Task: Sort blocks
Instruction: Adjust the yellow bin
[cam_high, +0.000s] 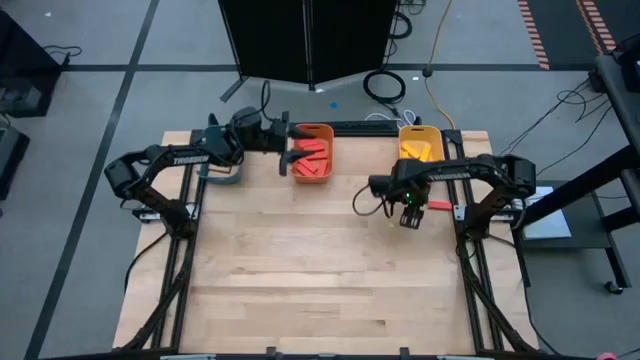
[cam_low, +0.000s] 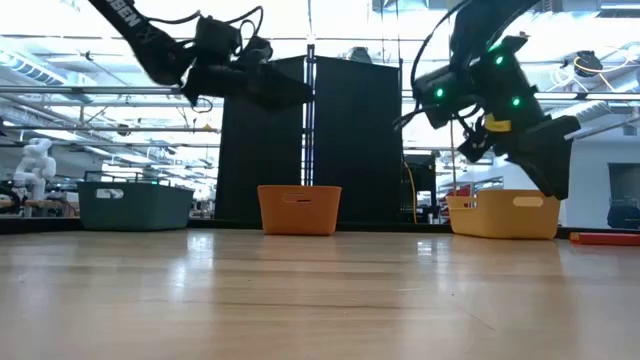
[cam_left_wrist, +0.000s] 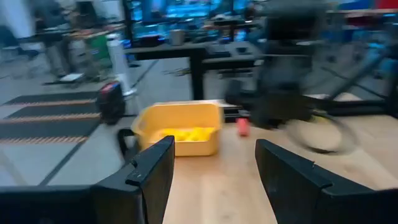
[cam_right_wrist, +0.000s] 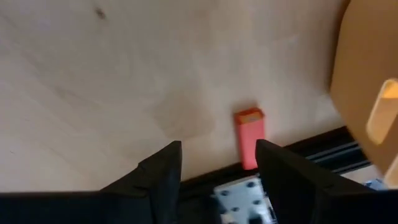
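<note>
One red block (cam_right_wrist: 249, 137), three bins (cam_high: 312, 150).

Yellow bin (cam_left_wrist: 179, 127) at frame centre.
Open jaws frame it from below; a red block (cam_left_wrist: 243, 127) lies right of it on the surface (cam_left_wrist: 224, 180).

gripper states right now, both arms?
Left gripper: open, empty, beside the orange bin.
Right gripper: open, empty, above a red block.
</note>
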